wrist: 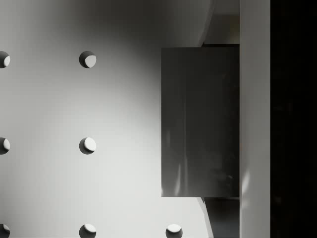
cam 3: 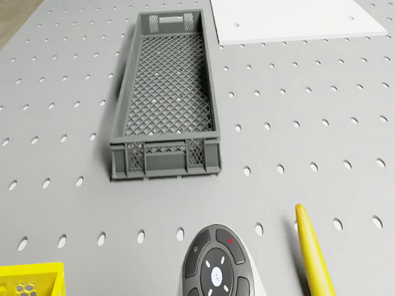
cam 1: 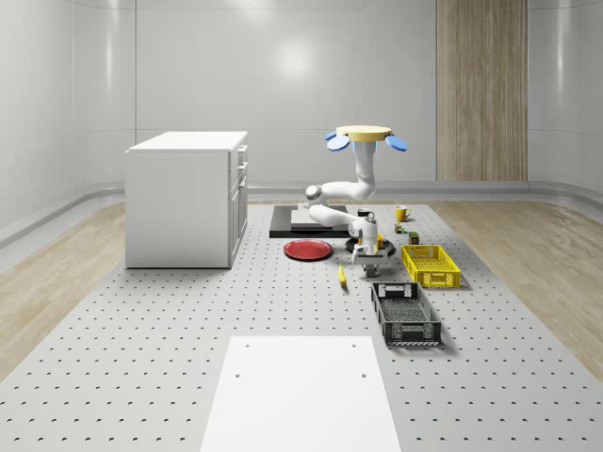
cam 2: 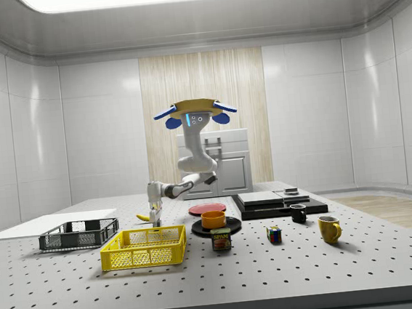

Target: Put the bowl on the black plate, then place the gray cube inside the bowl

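Gray cube point(wrist: 200, 121) sits flat on the perforated table point(wrist: 44, 99), right under the wrist camera and very close to it, so the gripper point(cam 2: 154, 218) is down at table level on or at the cube. Can't tell from these views whether the gripper is apart or already clamped on the cube. Bowl point(cam 2: 213, 218) (orange) is already on the black plate point(cam 2: 232, 226), so I'd call step one done and the step in hand the cube pick. Bowl and plate are near the gripper, off to the side view's right of it. Banana point(cam 2: 146, 217) lies just beside the gripper on the other side, with the yellow crate point(cam 2: 143, 248) in front of it in the side view and the gray crate point(cam 3: 164, 96) further out past it. Drone point(cam 2: 195, 115) hovers well above the table, roughly over the plate area, with the arm reaching down and out to the cube. Next move, as I judge it: confirm a firm grip on the cube, lift straight up clear of the banana, carry it across to above the bowl, lower into the bowl and release. Risk: clipping the bowl rim and shifting it off the plate.
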Controlling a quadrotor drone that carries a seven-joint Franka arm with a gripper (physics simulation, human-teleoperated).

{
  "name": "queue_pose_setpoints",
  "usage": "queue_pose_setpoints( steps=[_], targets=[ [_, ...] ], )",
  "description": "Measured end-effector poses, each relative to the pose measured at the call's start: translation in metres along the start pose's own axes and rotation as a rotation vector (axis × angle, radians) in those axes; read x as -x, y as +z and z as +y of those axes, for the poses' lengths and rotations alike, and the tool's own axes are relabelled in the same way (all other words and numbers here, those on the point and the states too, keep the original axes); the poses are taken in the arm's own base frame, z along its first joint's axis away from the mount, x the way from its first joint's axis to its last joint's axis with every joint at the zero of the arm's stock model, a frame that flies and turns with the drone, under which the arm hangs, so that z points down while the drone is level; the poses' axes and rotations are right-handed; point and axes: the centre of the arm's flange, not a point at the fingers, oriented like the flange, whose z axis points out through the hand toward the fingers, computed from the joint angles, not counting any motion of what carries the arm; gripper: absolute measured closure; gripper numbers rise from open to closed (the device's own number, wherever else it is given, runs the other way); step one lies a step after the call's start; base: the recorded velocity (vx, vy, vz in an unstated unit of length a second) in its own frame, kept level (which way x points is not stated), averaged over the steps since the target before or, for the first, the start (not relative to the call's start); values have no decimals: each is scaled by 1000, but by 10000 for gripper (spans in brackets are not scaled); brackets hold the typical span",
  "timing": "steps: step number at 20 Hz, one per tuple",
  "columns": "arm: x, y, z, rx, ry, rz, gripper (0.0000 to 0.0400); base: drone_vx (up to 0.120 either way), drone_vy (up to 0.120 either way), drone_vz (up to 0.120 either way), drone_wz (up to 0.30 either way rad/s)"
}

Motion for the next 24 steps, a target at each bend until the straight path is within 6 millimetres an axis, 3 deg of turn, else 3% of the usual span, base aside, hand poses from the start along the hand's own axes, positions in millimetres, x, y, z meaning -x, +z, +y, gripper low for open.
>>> queue_pose_setpoints(
  steps=[6,12,17,24],
  targets=[
    [0,-3,0,0,0,0,149,0,0,0,0],
    [0,-25,0,0,0,0,150,0,0,0,0],
    [0,-42,0,0,-1,0,150,0,0,120,0],
    [0,-52,0,0,-1,0,150,0,0,120,0]
  ],
)
